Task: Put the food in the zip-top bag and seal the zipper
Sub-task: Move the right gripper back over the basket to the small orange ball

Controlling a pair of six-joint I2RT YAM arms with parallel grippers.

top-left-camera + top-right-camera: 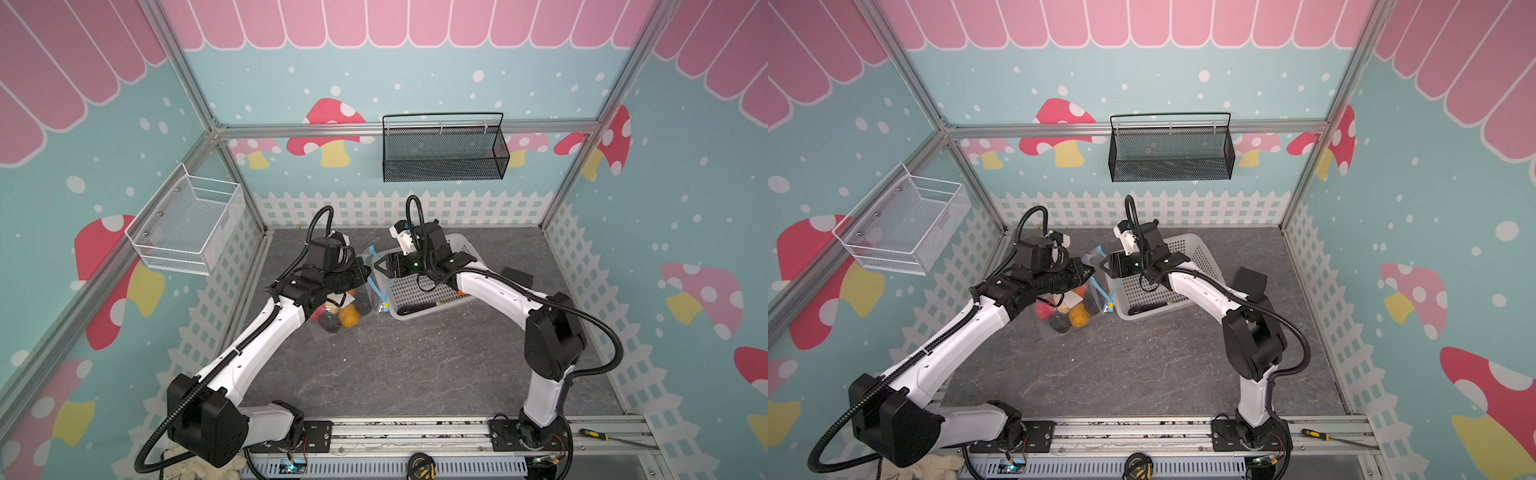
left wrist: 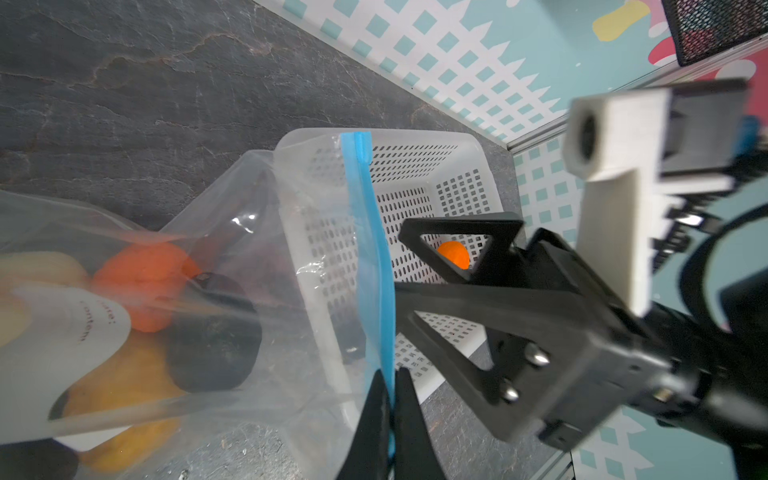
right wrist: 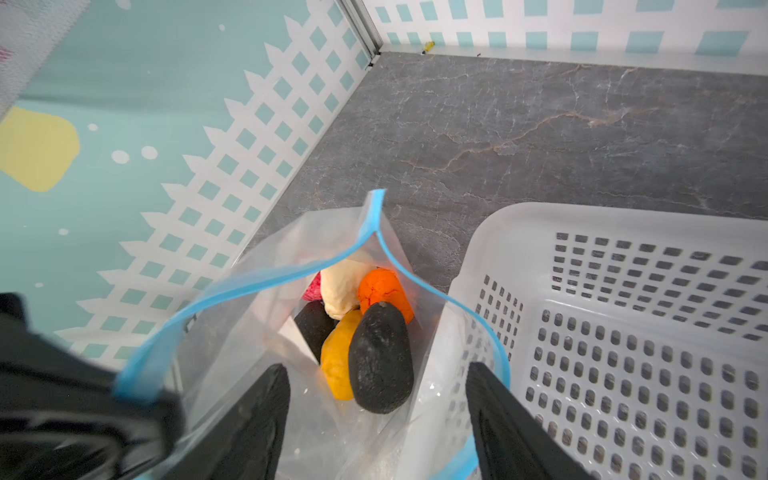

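The clear zip-top bag (image 1: 328, 328) stands open on the grey table, left of a white perforated basket (image 1: 415, 318). Inside it lie food pieces: a black lump (image 3: 380, 361), a yellow-orange piece (image 3: 338, 361), an orange piece (image 3: 382, 291), a cream piece (image 3: 340, 286) and a pink-red piece (image 3: 312, 289). My left gripper (image 2: 390, 399) is shut on the light-blue zipper (image 2: 368, 232), holding that edge up. Over the bag's mouth my right gripper (image 3: 376, 368) stands open, with nothing between its fingers. Another orange piece (image 2: 454, 253) and a long dark piece (image 1: 415, 308) lie in the basket.
The zipper's yellow tab (image 1: 385, 306) hangs by the basket's near corner. A black box (image 1: 517, 276) sits right of the basket. A black mesh basket (image 1: 444, 149) hangs on the back wall and a white wire basket (image 1: 187, 224) on the left wall.
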